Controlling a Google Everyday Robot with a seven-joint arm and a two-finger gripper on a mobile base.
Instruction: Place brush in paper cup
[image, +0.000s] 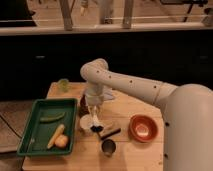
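Well, a wooden table (125, 107) held all the things. On the far left sat a green tray (40, 137). In the tray lay a long green veggie (51, 118), a long yellow thing (56, 136), and a round orange fruit (62, 142) touching the yellow thing's lower end. Behind the tray, near the back edge of the table, stood a see-through green cup (63, 85).

Just right of the tray sat the paper cup (85, 122), small, white and round. The gripper (93, 111) hung above the right side of that cup, pointing down. It was closed and held nothing that I could see. Its white fingers pointed almost straight down. Their dark tips showed by the right edge of the paper cup, well above the table.

Right of the fingertips lay a tan block with a black handle (110, 131). In front of the block, near the front edge of the table, stood a dark metal cup (108, 146). Farther right sat an orange bowl (142, 127). The white robot arm (130, 86) reached in from the right side over the table.
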